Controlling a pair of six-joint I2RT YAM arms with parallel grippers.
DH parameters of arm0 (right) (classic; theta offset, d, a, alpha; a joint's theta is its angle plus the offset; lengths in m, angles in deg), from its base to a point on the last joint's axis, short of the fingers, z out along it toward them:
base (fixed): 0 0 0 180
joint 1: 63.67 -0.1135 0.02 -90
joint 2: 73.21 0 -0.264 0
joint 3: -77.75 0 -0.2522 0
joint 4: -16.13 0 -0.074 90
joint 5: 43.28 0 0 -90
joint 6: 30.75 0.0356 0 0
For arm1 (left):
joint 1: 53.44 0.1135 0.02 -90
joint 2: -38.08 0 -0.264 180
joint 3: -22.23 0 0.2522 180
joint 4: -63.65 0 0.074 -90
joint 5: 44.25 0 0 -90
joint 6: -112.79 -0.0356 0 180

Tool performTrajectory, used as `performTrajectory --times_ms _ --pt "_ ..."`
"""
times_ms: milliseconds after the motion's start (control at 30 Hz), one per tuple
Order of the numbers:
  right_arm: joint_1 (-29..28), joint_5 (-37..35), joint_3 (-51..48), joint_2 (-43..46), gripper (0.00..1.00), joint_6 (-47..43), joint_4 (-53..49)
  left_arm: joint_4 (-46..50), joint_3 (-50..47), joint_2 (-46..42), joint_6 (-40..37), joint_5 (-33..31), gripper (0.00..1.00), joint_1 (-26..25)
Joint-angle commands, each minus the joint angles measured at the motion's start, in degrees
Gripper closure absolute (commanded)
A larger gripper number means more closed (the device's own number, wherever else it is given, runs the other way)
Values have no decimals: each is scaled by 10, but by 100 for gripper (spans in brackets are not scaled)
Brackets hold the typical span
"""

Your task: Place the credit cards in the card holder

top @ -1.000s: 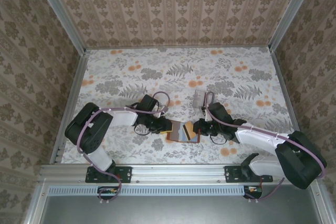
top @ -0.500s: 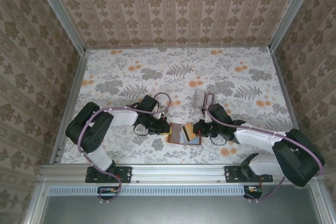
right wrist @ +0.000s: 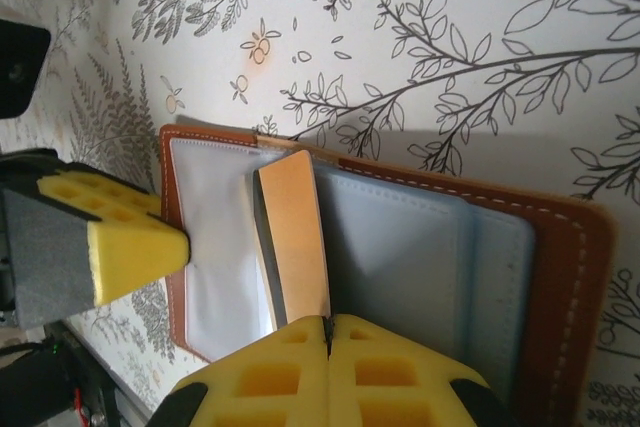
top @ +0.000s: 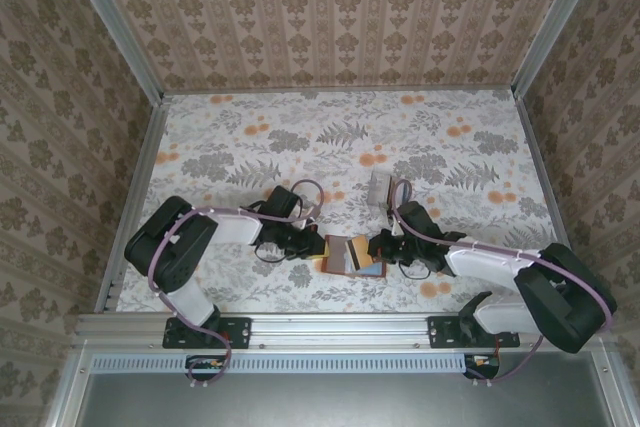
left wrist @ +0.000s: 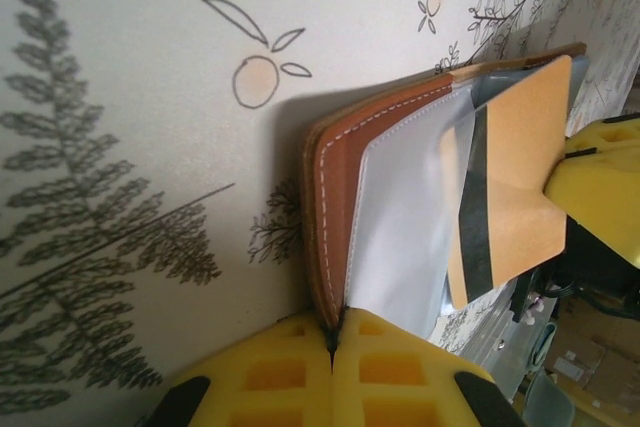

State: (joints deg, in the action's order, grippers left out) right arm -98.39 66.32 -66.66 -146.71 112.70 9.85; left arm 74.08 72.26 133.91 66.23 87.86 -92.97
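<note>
Open reddish-brown leather card holder (top: 349,253) is laid flat on the floral table (top: 450,147) between the arms. Its left edge is pinched by the left gripper (left wrist: 333,339). A tan black-striped plastic card (right wrist: 293,237) is pinched by the right gripper (right wrist: 328,332) over the pockets, judged not yet seated. A pale rectangle (top: 379,187), likely another card, is left out.

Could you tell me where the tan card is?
In the top view the tan card sits over the open card holder, near the table's front edge, pinched by the right gripper.
</note>
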Motion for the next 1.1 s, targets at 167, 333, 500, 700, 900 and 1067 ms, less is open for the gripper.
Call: performTrajectory --times_ms 167,333,500,700,900,1067 --pt "-12 -110 -43 0 100 69 35 -25 -31 -2 49 -67 100 -24" --pt "-19 -152 -55 35 100 72 34 -32 -36 -2 58 -69 100 -28" --pt "-29 -167 -58 35 100 80 46 -58 -37 13 86 -69 100 -33" --pt "-57 -185 -59 20 100 94 64 -110 -51 16 137 -75 100 -42" --pt "-85 -191 -41 -1 100 105 77 -124 -55 9 155 -86 100 -47" --pt "-112 -193 -9 -37 97 111 80 -135 -59 11 163 -98 100 -53"
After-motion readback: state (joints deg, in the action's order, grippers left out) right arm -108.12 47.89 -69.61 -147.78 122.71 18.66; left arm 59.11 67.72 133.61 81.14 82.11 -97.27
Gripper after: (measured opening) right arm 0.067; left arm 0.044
